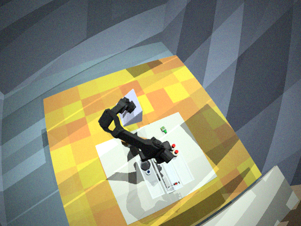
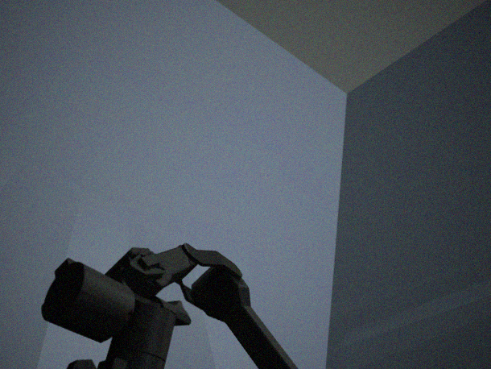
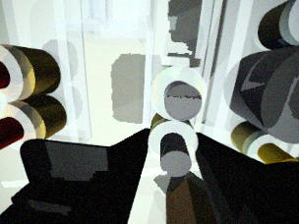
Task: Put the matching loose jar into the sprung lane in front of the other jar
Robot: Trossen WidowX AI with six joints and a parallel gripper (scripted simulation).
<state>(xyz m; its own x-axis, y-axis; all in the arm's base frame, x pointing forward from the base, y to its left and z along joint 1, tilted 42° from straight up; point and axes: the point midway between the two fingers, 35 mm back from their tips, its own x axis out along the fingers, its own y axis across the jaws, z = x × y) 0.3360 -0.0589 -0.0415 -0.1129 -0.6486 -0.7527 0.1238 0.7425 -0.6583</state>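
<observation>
My gripper point(image 3: 171, 135) is shut on a jar point(image 3: 175, 162) with a pale collar and grey knob, low in the wrist view. A matching jar point(image 3: 183, 100) stands upright just beyond it, in line in the sprung lane; the two look touching or nearly so. The lane's side wall point(image 3: 210, 54) runs beside this row. The pusher plate is not clearly visible behind the rear jar. The front stop and the held jar's base are hidden, so I cannot tell whether it rests on the floor. In the top view the arm hides the fingertips.
Two red-knobbed jars point(image 1: 173, 146) point(image 3: 22, 129) stand left in the wrist view. At right are a yellow-knobbed jar point(image 3: 268, 151), a big dark knobbed object point(image 3: 270, 93) point(image 1: 145, 165) and a blue-knobbed jar point(image 1: 148, 171). A green jar point(image 1: 164, 130) lies on the white mat point(image 1: 197, 160).
</observation>
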